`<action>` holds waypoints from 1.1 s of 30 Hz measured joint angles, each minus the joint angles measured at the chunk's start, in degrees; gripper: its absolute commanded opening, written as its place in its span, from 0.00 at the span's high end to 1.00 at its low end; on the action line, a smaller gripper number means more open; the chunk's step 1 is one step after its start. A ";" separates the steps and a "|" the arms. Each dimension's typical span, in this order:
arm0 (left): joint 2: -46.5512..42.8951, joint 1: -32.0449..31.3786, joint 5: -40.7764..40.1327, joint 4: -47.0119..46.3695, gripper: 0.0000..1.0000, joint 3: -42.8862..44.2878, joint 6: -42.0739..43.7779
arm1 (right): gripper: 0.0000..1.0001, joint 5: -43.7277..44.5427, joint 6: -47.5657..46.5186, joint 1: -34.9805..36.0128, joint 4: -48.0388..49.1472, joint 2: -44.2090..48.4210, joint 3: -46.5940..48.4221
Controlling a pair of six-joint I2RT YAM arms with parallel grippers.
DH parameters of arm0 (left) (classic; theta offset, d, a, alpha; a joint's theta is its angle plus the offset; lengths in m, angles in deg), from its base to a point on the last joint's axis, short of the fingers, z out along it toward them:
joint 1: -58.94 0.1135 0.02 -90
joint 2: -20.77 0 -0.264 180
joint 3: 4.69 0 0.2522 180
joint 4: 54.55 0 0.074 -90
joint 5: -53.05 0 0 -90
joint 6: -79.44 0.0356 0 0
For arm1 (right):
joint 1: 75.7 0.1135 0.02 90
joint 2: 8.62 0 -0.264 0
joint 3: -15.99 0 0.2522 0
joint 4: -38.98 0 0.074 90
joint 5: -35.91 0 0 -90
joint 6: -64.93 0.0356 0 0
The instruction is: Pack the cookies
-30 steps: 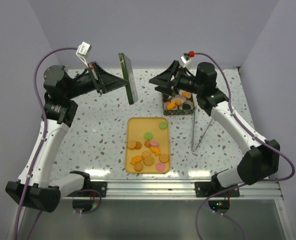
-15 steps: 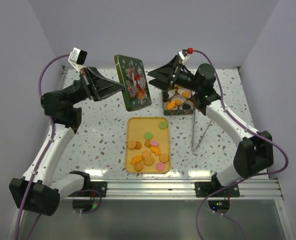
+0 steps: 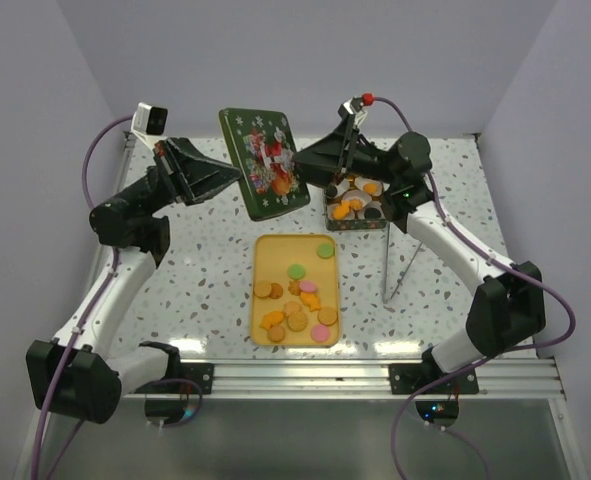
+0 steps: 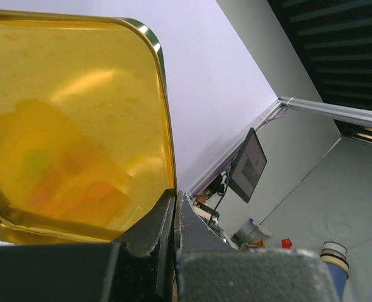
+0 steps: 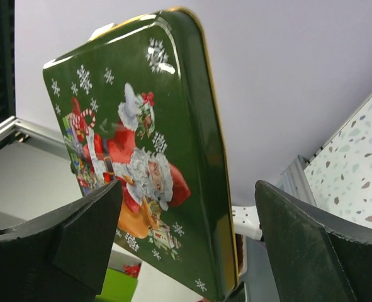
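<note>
- Left gripper (image 3: pixel 237 178): clamped on the rim of the green Santa lid (image 3: pixel 265 176), which it holds on edge in the air at 11 o'clock from the tray (image 3: pixel 258 262). The left wrist view shows its jaws pinched together at the border of the lid's gold inner face.
- Right gripper (image 3: pixel 308 162): jaws spread wide, reaching toward 9 o'clock. In the right wrist view the lid's long edge stands between the two fingers (image 5: pixel 78 239), and no contact can be seen.
- Cookies (image 3: pixel 297 300): many lie loose on the yellow tray at the middle of the table (image 3: pixel 195 250). More fill the open tin (image 3: pixel 357 224) at 1 o'clock from the tray, just below the right gripper.
- Step in hand, as judged: passing or sharing the lid between the two arms, with the tray's cookies not yet packed.
- To do it well:
  - Bring the right fingers deep over the rim before closing.
  - Close on a straight stretch of edge, not a rounded corner.
  - Let the left gripper release only once the right grip is firm.
  - Keep the lid high above the tin so that it knocks no cookies out.
</note>
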 measured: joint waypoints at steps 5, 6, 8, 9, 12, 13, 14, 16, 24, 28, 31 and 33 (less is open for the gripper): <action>1.09 0.02 -1.49 -2.91 1.00 -1.40 -1.27 | 0.36 -1.51 1.70 0.20 1.03 0.00 0.02; 1.16 0.00 -1.77 -3.34 1.00 -1.77 -1.42 | 0.39 -1.73 1.84 0.20 1.09 0.00 0.04; 1.25 0.02 -2.19 -3.96 1.00 -2.19 -1.70 | 0.48 -1.88 2.49 0.07 1.11 0.00 0.04; 1.25 0.02 -2.34 -4.00 1.00 -2.34 -1.70 | 0.51 -1.97 2.69 0.02 1.18 0.02 0.04; 1.27 0.13 -2.75 -4.11 1.00 -2.51 -1.62 | 0.57 -2.25 3.52 -0.28 1.49 0.02 0.04; 1.29 0.33 -2.80 -4.07 0.97 -2.58 -1.60 | 0.59 -2.27 3.87 -0.48 1.75 0.02 0.04; 1.31 0.57 -2.82 -4.02 0.94 -2.69 -1.46 | 0.61 -2.23 4.26 -0.72 2.05 0.02 0.07; 1.36 1.11 -2.80 -3.69 0.86 -3.10 -0.83 | 0.65 -2.23 4.66 -1.18 2.16 0.02 0.35; 1.29 4.70 -0.15 3.02 0.69 -5.09 4.83 | 0.96 -1.16 5.68 -2.97 1.62 0.35 0.37; 1.75 5.40 2.21 13.20 0.66 -5.90 11.50 | 1.00 -1.25 6.49 -2.36 2.19 1.75 0.37; 2.43 5.42 3.21 22.84 0.66 -6.03 17.51 | 1.00 -1.36 5.40 -1.84 1.97 3.15 0.37; 2.29 5.35 3.30 26.99 0.66 -5.75 21.27 | 1.00 -1.64 3.76 -1.95 -0.46 3.21 0.37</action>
